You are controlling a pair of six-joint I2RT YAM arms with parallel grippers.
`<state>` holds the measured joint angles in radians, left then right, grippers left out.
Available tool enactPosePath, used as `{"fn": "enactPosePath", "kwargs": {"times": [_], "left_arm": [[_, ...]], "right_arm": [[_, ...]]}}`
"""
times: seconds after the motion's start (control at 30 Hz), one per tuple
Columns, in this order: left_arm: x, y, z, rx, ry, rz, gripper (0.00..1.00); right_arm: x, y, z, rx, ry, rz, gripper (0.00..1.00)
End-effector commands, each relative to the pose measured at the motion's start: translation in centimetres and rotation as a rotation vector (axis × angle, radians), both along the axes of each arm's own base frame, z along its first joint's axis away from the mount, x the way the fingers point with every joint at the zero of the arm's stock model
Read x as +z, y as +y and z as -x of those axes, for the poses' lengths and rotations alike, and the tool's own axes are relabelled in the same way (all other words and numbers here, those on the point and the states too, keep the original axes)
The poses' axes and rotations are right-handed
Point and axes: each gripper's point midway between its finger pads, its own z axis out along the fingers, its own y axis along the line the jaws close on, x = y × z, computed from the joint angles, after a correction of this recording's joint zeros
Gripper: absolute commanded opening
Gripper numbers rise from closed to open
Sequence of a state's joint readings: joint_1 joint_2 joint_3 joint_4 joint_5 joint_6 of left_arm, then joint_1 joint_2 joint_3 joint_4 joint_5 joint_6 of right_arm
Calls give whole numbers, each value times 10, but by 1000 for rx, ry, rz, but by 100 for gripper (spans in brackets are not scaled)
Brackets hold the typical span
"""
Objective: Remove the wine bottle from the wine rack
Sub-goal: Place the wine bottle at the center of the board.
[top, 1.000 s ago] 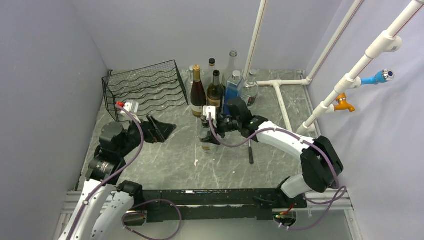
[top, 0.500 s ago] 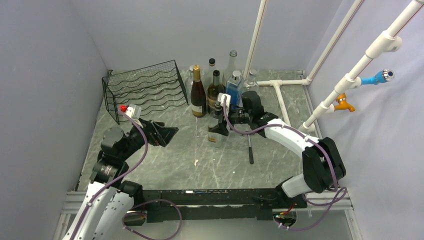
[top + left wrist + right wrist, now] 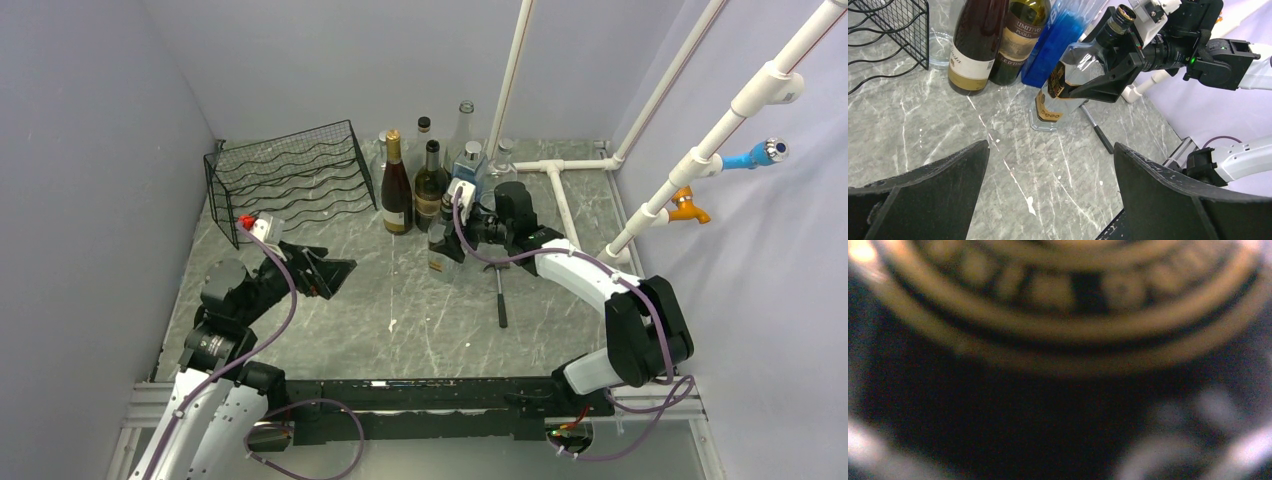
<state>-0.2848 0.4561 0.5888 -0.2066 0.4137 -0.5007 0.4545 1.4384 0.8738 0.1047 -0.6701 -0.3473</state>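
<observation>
Bottle (image 3: 1074, 70) clamped in right pincer (image 3: 1100, 60), its own camera perhaps blurred label (image 3: 1048, 290), left pincer (image 3: 338, 275) spread empty

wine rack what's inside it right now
No bottle shows inside the wine rack: only wavy wire shelves, the table visible through them. The open wires hide little.

Right wrist view is all blur: a gold ring (image 3: 1063, 335) on black, lettering unreadable. From the left wrist, the wine rack (image 3: 888, 25) runs off the top-left corner, two dark bottles (image 3: 970, 45) lose their necks, and the clear bottle (image 3: 1050, 102) hides the right gripper's (image 3: 1083, 82) far finger.
</observation>
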Motion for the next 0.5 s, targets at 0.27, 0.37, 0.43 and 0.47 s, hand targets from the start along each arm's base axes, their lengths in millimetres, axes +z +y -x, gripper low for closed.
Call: {"fn": "enactPosePath", "kwargs": {"times": [0.27,0.37,0.43,0.47], "left_arm": [[4,1,1,-8,-41,-25,100],[4,1,1,-7,-39,-30,100],[3,2,2,-5,-40,-31,100],[2,2,2,-4,-39,-31,99]], "right_arm": [[54,5,-21,-16,-224,-92,7],[52,5,-19,-3,-227,-89,9],[49,5,-18,2,-229,-86,11],[47,5,-18,4,-228,-83,11]]}}
